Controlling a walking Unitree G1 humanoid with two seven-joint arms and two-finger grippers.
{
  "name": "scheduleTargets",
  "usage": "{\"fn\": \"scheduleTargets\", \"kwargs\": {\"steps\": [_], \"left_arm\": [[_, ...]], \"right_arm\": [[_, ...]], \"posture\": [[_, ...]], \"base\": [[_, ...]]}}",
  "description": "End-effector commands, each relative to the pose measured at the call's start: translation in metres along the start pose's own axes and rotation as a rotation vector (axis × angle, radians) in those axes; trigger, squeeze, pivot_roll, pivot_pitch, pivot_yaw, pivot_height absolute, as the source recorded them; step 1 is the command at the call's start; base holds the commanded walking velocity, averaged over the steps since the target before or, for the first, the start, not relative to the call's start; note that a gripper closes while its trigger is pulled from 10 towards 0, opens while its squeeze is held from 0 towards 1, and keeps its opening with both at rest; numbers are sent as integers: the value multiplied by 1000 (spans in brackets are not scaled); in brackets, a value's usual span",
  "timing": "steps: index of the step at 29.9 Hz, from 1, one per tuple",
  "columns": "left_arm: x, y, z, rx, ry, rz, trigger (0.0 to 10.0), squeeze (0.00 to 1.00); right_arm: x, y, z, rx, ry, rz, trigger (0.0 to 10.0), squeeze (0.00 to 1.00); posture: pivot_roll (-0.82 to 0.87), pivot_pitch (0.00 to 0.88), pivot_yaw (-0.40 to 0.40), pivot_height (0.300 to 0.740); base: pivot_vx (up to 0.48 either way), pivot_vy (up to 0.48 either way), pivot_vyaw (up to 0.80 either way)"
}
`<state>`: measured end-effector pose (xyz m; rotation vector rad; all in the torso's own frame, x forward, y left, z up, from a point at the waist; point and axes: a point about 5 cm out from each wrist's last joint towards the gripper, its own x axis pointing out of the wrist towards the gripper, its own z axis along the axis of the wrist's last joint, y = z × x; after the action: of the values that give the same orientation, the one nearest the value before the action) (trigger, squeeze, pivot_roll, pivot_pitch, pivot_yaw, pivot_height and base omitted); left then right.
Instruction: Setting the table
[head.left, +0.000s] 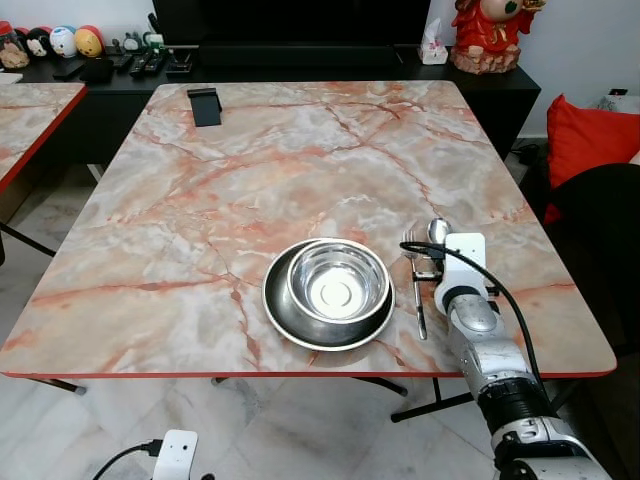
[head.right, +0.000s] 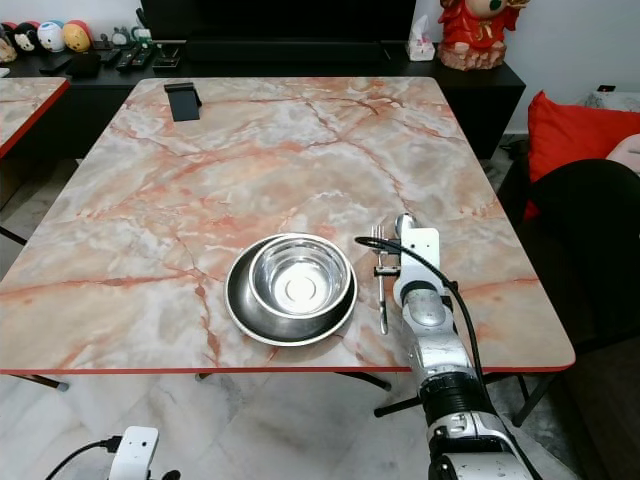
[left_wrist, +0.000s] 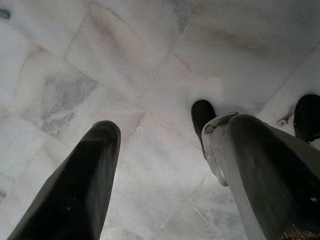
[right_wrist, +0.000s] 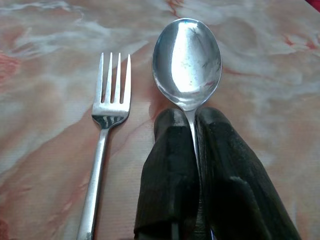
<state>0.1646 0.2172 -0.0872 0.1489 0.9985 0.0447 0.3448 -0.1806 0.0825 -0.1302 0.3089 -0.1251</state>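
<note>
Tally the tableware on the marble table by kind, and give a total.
Plate: 1
Bowl: 1
Fork: 1
Spoon: 1, held in the right gripper
Total: 4

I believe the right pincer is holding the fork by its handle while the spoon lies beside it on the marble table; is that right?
Not quite: the two are swapped. The right pincer holds the spoon by its handle, and the fork lies beside it on the marble table. The right wrist view shows this.
</note>
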Motion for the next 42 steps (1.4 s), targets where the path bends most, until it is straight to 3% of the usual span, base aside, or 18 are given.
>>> {"fn": "scheduleTargets", "kwargs": {"steps": [1, 42], "left_arm": [[-1, -1, -7, -7, 28, -4, 10000, 0], [-1, -1, -6, -7, 26, -3, 10000, 0]], "right_arm": [[0, 3, 1, -7, 10, 10, 10000, 0], [-2, 11, -9, 17, 93, 39, 10000, 0]], "posture": [[-72, 57, -4, 740], [-64, 66, -5, 740]], "base": [[0, 0, 0], [0, 0, 0]]}}
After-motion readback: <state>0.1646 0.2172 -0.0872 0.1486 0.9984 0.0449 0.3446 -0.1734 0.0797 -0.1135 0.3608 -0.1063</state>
